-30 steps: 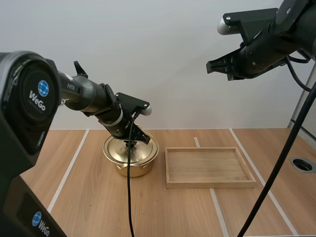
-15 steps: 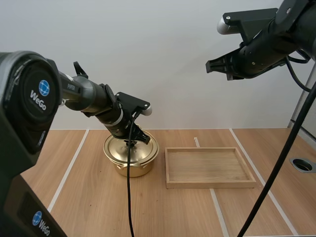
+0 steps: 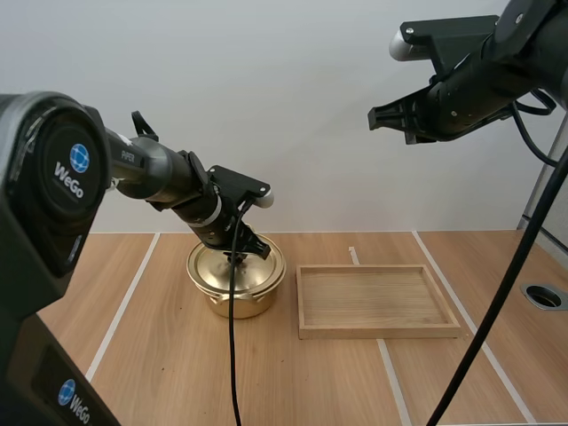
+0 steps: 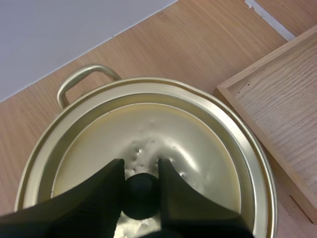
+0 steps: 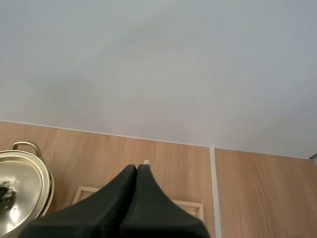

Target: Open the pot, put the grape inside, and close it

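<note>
A brass pot (image 3: pixel 234 297) stands on the table with its lid (image 4: pixel 198 148) on. My left gripper (image 3: pixel 241 255) is down over the lid's centre, and in the left wrist view its fingers (image 4: pixel 101 191) pinch the black lid knob (image 4: pixel 142 194) between them. The pot's loop handle (image 4: pixel 84 79) sticks out on the wall side. My right gripper (image 3: pixel 383 119) hangs high above the table, its fingers (image 5: pixel 131 198) lying together as one dark wedge. From there the lid (image 5: pixel 22 191) shows beside the tray.
A wooden tray (image 3: pixel 377 300) lies just right of the pot, its near corner (image 4: pixel 277 104) close to the pot's rim. White tape lines (image 3: pixel 124 306) cross the wooden table. A round hole (image 3: pixel 543 295) sits at the table's far right.
The pot and lid have stayed in place under my left gripper. My right gripper has stayed in place, still high above the table.
</note>
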